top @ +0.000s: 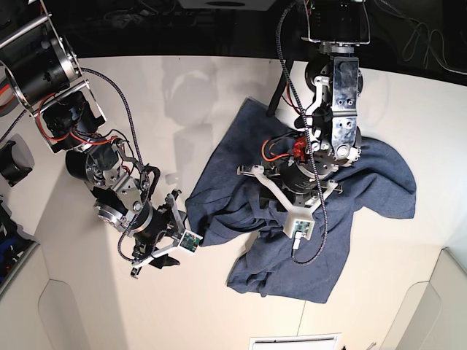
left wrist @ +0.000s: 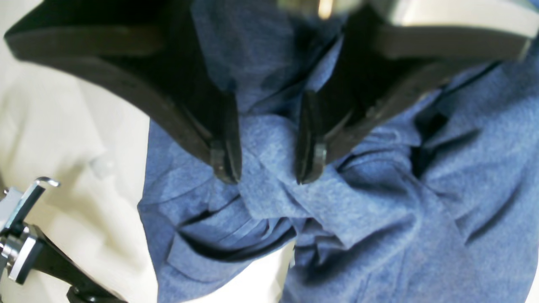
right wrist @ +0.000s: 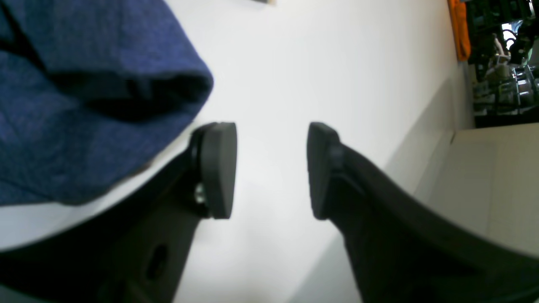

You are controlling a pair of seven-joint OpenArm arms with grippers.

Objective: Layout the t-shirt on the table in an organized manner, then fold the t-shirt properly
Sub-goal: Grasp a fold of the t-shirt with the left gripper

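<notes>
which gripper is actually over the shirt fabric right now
The left gripper: its open jaws straddle a bunched ridge of the t-shirt. The right gripper is open over bare table beside it.

The slate-blue t-shirt (top: 321, 219) lies rumpled and bunched in folds on the white table (top: 204, 95)

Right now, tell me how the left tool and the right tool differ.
The left tool hangs over crumpled folds of the t-shirt, its tips at the cloth; the right tool has only bare table between its tips, the shirt's edge beside it. Both stand open and hold nothing.
</notes>
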